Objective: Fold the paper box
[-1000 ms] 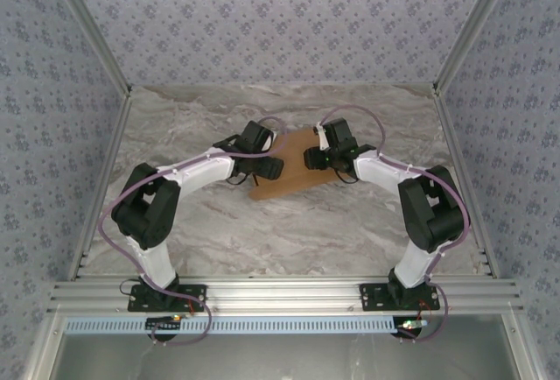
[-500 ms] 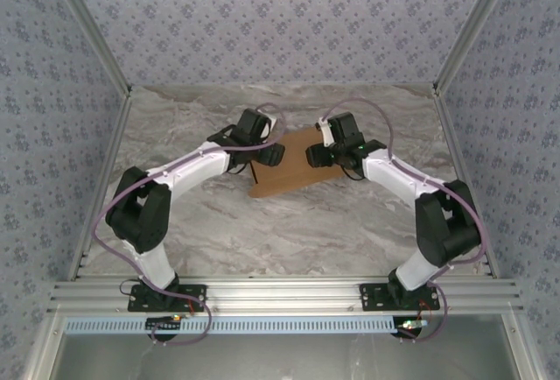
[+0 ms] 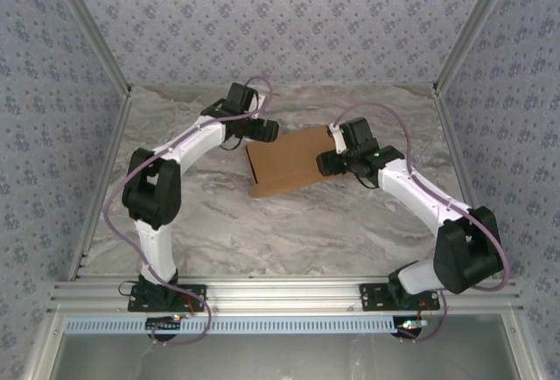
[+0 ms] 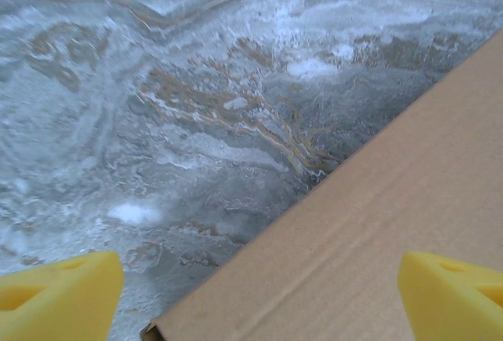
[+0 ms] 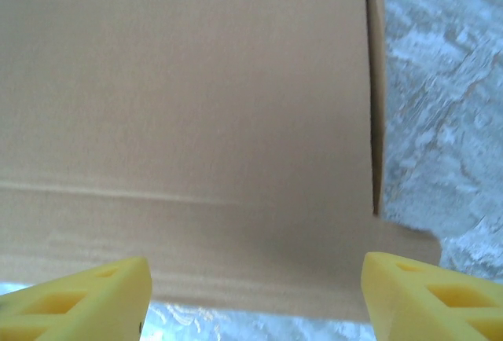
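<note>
Brown paper box [image 3: 287, 163] sits mid worktop [image 3: 262, 231], btwn both arms. Left gripper [image 3: 261, 130] is by its far-left corner, fingers [image 4: 59, 294] wide apart, nothing held. Right gripper [image 3: 325, 163] is at the box's right edge, fingers [image 5: 428, 298] also apart, no grip.

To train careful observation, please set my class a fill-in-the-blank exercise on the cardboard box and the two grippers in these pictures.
1. The paper box is made of brown ____.
2. In the top view it lies ____ the left gripper and the right gripper.
3. Neither gripper holds anything; the jaws of both are ____.
4. In the wrist views their fingertips are coloured ____.

Missing words: cardboard; between; open; yellow.
</note>
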Tool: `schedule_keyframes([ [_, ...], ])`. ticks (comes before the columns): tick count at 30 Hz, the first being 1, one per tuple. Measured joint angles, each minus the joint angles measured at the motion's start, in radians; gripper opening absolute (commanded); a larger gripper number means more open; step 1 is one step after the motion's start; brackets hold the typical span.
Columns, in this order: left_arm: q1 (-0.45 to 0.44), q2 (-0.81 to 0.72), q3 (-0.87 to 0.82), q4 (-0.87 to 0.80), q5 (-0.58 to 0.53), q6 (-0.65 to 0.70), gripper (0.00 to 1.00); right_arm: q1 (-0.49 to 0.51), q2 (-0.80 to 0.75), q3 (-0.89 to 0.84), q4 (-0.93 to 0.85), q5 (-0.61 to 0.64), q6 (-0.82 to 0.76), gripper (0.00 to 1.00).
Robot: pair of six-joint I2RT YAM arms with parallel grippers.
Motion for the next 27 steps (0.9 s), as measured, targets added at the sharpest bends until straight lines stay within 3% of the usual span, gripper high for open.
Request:
schedule_keyframes([
  [11,0.051,0.192,0.188,-0.133,0.206,0.016,0.92,0.019,-0.091,-0.120,-0.080,-0.183,0.027,0.81],
  [18,0.062,0.209,0.196,-0.197,0.268,0.044,0.88,0.012,-0.035,-0.145,-0.050,-0.329,0.070,0.79],
  [27,0.062,0.109,-0.013,-0.142,0.313,0.038,0.87,-0.102,0.092,-0.132,0.028,-0.450,0.125,0.75],
])
